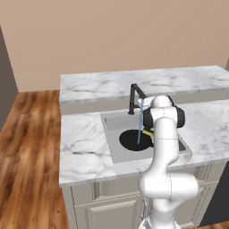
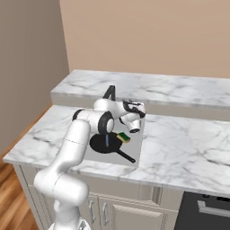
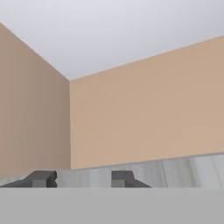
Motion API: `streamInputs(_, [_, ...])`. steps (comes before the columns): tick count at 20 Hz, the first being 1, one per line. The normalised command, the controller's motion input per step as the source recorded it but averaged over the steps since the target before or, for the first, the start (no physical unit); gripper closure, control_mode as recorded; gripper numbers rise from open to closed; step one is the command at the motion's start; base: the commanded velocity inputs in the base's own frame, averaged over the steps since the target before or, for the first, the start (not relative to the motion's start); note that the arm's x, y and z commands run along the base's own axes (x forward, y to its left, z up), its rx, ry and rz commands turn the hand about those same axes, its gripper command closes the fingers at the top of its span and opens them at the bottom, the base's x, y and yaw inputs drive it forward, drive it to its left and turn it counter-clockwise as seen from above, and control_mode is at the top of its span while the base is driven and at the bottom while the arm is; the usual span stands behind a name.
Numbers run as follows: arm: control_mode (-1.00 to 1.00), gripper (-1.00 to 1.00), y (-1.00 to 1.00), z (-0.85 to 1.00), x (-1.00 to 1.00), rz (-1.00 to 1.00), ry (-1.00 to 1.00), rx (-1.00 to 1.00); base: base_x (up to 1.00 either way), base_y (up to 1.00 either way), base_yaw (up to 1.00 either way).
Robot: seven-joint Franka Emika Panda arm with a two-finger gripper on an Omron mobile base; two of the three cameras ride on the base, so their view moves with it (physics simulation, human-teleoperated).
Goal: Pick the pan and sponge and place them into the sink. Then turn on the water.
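Observation:
The black pan point(image 1: 132, 139) lies flat in the grey sink point(image 1: 114, 120), its thin handle toward the front right corner in the right base view. The yellow and green sponge point(image 2: 124, 137) rests in the basin at the pan's point(image 2: 101, 144) right edge. A thin light-blue stream of water point(image 1: 140, 125) falls from the black faucet point(image 1: 133, 96) onto the pan. My gripper point(image 2: 142, 112) hovers above the sink's point(image 2: 134, 150) back right part, right of the faucet point(image 2: 110, 93), aimed at the back wall. In the hand view its fingertips point(image 3: 43, 178) stand apart, the gripper point(image 3: 82, 179) open with nothing between them.
A raised marble ledge point(image 1: 147, 82) runs behind the sink, with a tan wall beyond it. White marble counter point(image 2: 188, 143) stretches on both sides of the basin. An oven front point(image 2: 206, 209) sits below the counter at the right. Wooden floor point(image 1: 27, 147) lies to the left.

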Motion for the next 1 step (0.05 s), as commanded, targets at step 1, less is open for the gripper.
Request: streamInputs(1, [-1.0, -1.0, 0.0, 0.0, 0.1, 0.0, 0.0, 0.0, 0.0, 0.0, 0.0])
